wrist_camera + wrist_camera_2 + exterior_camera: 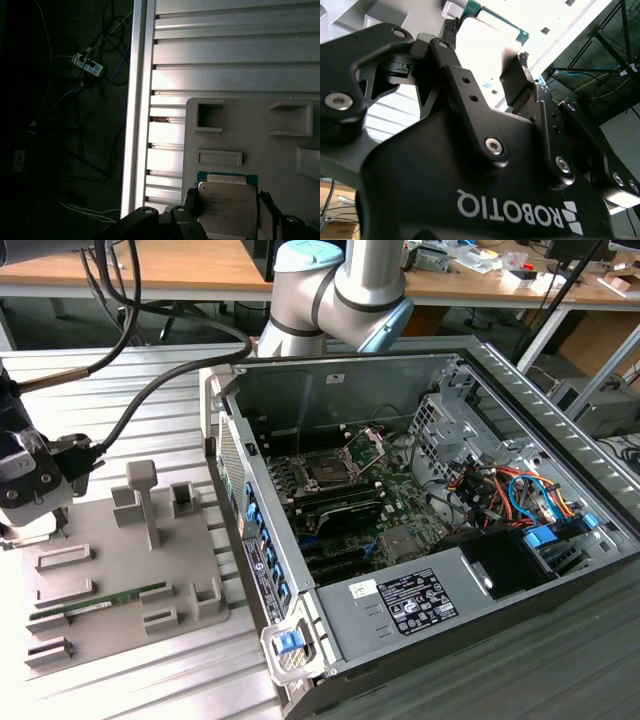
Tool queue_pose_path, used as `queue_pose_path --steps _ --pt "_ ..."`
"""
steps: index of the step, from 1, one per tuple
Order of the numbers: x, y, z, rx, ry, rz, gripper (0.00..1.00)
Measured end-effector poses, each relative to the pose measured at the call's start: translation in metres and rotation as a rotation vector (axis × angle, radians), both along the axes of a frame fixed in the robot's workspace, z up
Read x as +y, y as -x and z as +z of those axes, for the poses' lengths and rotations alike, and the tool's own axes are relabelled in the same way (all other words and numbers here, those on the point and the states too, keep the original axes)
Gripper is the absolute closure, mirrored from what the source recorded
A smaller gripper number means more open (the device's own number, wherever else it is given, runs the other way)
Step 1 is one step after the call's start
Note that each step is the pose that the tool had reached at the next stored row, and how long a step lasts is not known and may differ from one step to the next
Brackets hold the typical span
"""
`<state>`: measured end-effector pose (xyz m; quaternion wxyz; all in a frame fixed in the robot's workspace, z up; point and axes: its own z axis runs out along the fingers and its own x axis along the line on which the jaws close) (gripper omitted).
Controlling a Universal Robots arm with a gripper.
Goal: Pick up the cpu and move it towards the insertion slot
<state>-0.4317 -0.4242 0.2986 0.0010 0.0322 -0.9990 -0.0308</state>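
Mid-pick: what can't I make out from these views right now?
- Exterior view: claw cut off by the view's left edge; insertion slot contacts too small.
- First wrist view: cpu runs past the frame edge.
- Second wrist view: cpu face washed out by glare.

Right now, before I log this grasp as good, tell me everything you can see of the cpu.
The cpu is a flat square chip: a silvery metal lid with faint print on a green board whose edge shows along one side. It sits between the gripper's black fingers, which close on two opposite edges, above the grey fixture plate. Whether it is lifted clear of the plate cannot be told.
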Motion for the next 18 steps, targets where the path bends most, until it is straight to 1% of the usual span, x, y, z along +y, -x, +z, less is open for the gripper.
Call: queue_pose_path --steps 18 --pt "0.0 0.0 0.0063 0.0 0.0 0.0 0.45"
